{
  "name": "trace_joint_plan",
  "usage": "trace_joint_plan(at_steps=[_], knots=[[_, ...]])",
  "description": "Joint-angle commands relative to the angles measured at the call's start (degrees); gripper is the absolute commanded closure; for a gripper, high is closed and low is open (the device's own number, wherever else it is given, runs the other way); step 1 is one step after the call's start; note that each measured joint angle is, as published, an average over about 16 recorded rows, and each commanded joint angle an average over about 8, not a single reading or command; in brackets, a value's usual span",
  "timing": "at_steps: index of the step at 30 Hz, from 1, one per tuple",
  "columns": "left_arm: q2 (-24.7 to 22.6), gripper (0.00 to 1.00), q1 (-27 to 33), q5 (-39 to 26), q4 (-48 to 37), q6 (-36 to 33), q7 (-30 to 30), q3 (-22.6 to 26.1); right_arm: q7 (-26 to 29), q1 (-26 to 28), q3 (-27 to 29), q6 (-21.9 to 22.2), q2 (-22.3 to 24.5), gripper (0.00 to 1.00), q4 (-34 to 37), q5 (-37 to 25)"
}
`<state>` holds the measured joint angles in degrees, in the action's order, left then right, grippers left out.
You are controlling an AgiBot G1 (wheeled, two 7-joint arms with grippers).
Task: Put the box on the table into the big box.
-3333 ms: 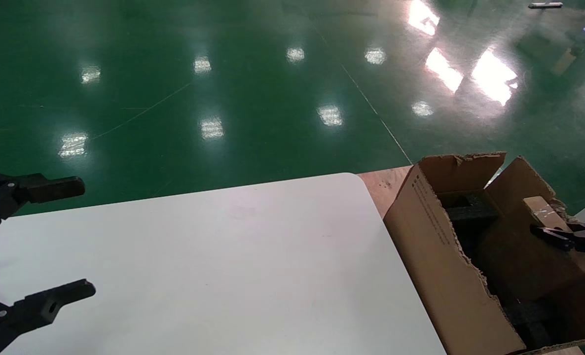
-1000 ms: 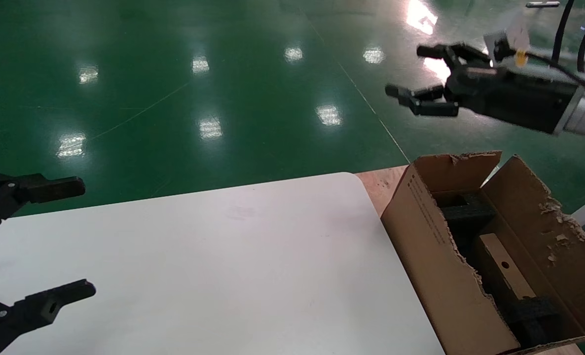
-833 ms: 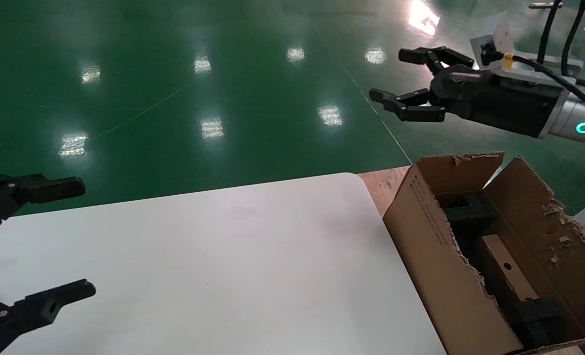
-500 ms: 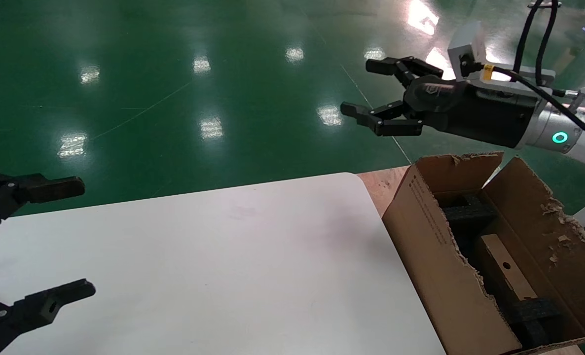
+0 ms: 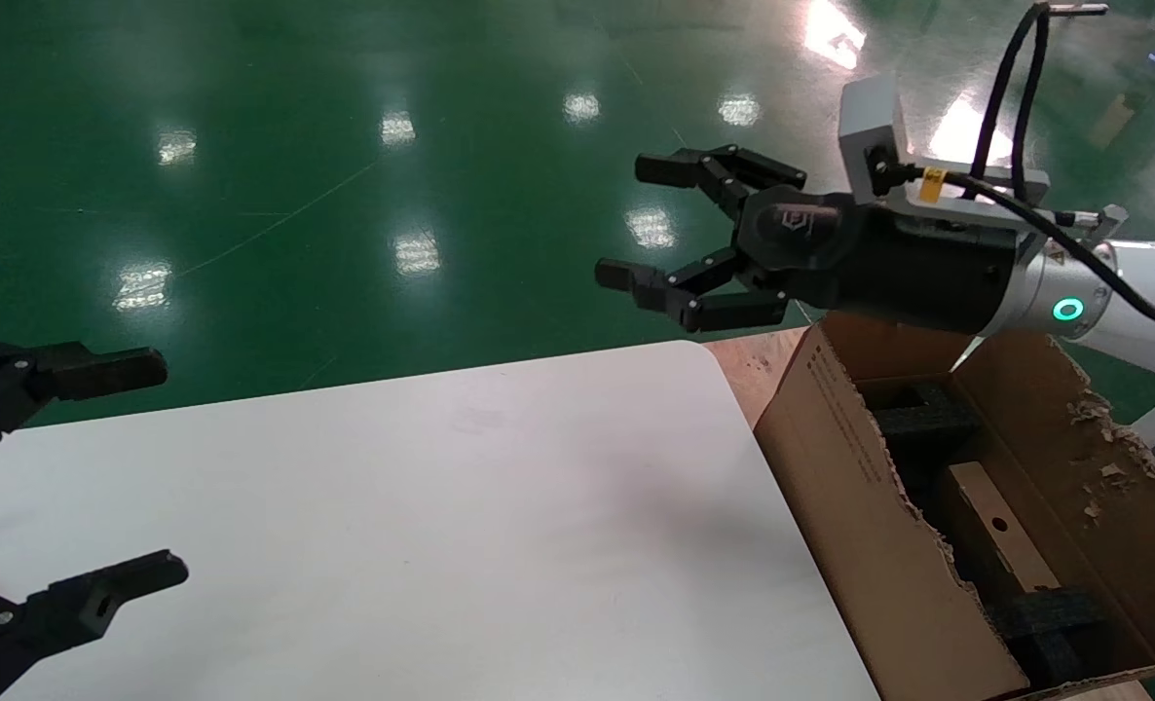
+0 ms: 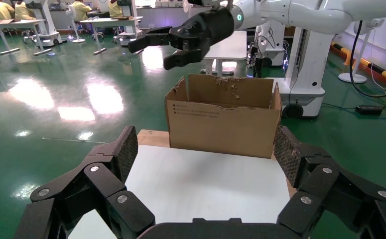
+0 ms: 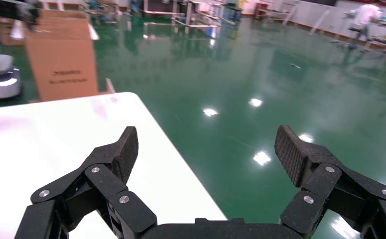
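The small brown box [image 5: 996, 531], with one round hole, lies inside the big box [image 5: 860, 487] between pieces of black foam. The big box is a torn carton standing off the right end of the white table [image 5: 441, 506]. My right gripper [image 5: 626, 224] hangs open and empty in the air above the table's far right corner, left of the big box. It also shows above the big box [image 6: 220, 122] as the right gripper [image 6: 148, 56] in the left wrist view. My left gripper [image 5: 164, 467] is parked open over the table's left end.
A wooden board [image 5: 748, 365] lies under the big box. Shiny green floor [image 5: 392, 195] surrounds the table. In the right wrist view another brown carton [image 7: 61, 55] stands past the table's [image 7: 56, 144] far end.
My right gripper let go of the box inside the big box and rose out. Over the last second it moved left and a little lower, still open. The left arm has not moved.
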<state>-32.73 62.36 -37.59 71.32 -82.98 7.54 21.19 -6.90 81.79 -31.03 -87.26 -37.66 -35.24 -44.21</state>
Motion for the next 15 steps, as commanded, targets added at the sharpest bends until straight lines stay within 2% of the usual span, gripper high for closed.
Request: trace_joint_plan(at_steps=[1, 15], knots=[[0.0, 0.00, 0.0, 0.0, 0.0, 0.0, 0.0, 0.0, 1.3, -1.5, 1.1, 0.1, 0.2, 0.00, -2.9, 0.2], [0.0, 0.00, 0.0, 0.0, 0.0, 0.0, 0.0, 0.0, 10.6, -12.1, 9.0, 0.9, 1.6, 0.00, -22.9, 1.4]])
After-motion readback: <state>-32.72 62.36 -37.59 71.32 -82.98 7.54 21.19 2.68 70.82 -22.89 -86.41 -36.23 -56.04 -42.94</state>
